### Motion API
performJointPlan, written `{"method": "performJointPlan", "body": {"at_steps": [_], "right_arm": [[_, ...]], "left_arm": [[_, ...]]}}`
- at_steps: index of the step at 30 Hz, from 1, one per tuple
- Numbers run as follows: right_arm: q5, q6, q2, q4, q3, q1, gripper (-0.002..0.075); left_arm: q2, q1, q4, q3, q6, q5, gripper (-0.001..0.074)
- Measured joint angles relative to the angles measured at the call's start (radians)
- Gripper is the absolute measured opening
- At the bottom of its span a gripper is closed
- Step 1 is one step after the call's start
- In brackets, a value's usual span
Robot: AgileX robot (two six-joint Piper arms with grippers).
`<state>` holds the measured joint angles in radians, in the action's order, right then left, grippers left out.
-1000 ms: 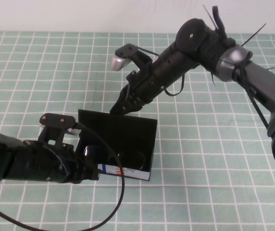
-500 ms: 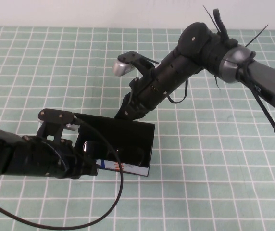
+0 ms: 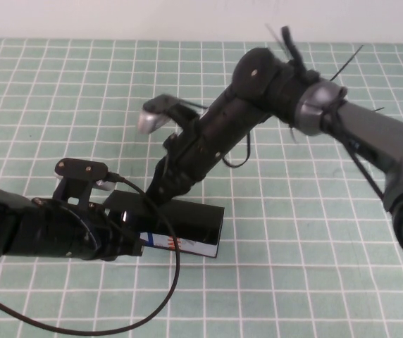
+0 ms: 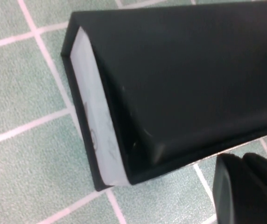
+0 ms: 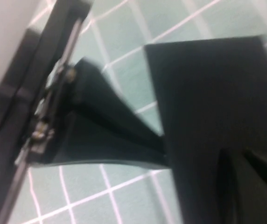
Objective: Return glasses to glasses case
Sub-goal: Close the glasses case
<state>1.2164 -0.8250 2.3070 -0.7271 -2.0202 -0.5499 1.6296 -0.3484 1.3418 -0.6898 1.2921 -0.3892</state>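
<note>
Two arms meet over a surface (image 3: 39, 91) covered in a pale green mat with a white grid, and a plain white wall runs along the top of the high view. The glasses case (image 3: 187, 224) lies just below the middle of that view, its white printed front facing the lower edge. Compared with a second ago its lid has dropped from a raised slant to nearly flat, hiding the black inside; the glasses cannot be seen now. The right gripper (image 3: 160, 189) has swung down and leftward from the upper right and now presses on the lid a little left of its middle; whether its fingers are apart or together cannot be told. The left gripper (image 3: 125, 243) stays at the case's left end, lower left, its fingers likewise impossible to judge.
</note>
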Motion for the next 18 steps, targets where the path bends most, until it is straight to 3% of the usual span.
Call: {"method": "performJointPlan", "body": {"at_steps": [18], "right_arm": [[0.0, 0.0, 0.01, 0.064, 0.026, -0.026, -0.0012]], "left_arm": [[-0.006, 0.0, -0.014, 0.0, 0.027, -0.056, -0.0002]]}}
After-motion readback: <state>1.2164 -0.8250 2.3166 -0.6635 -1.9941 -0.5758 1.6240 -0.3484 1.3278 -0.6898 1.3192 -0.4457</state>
